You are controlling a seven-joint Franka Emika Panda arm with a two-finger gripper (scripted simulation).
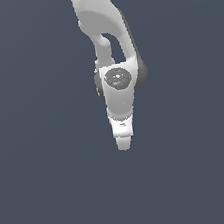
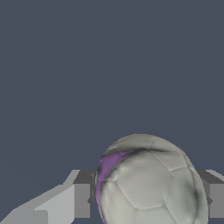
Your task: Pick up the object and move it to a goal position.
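Against a plain slate-grey ground, the hand (image 2: 146, 201) seems to pinch the ball (image 2: 148, 183) between its fingers (image 2: 81, 200).

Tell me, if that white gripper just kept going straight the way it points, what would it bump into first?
Probably nothing new: in the wrist view the ball already sits between the jaws of the gripper. Beyond it only plain dark grey shows, so the way looks free, though depth is hard to judge there.

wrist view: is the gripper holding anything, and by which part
The ball sits between the gripper's fingers, one at each side of it. It looks gripped across its middle, though contact itself isn't clearly visible.
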